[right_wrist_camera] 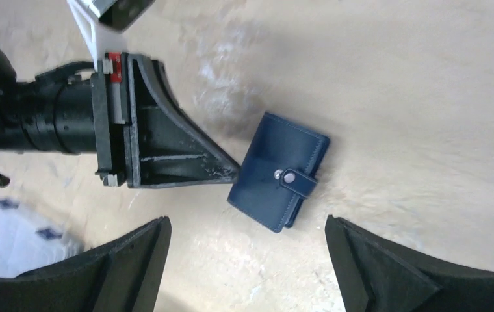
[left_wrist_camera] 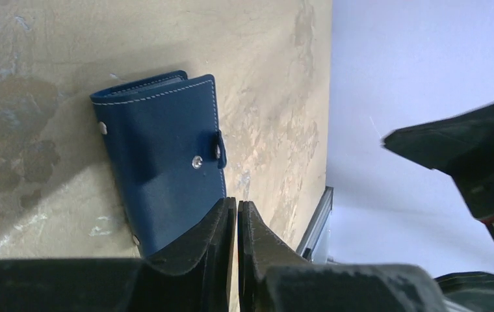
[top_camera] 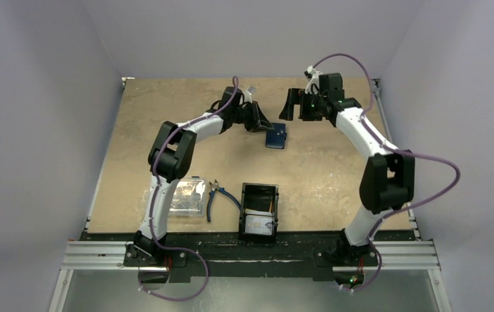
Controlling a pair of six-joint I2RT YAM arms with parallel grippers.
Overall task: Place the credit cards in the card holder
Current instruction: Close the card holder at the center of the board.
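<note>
1. Well toward the table's (top_camera: 166, 117) far edge lies the wallet (top_camera: 275, 137), closed but unsnapped.
2. Left gripper (left_wrist_camera: 236, 207): fingers together, tips at the wallet's edge.
3. Right gripper (right_wrist_camera: 247, 224): fingers wide, empty.
4. Card (top_camera: 258, 225) in tray (top_camera: 242, 207), near edge.

card holder (top_camera: 275, 137): on the worktop (top_camera: 335, 175), toward its far edge, mid-width
tray (top_camera: 259, 195): near edge, middle
credit card (top_camera: 258, 225): in tray
pliers (top_camera: 217, 197): just left of tray
box (top_camera: 189, 197): left of pliers

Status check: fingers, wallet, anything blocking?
Left fingers shut, tips at wallet edge. Right fingers open, empty. Wallet closed but unsnapped, flat on table. Cards in tray.
</note>
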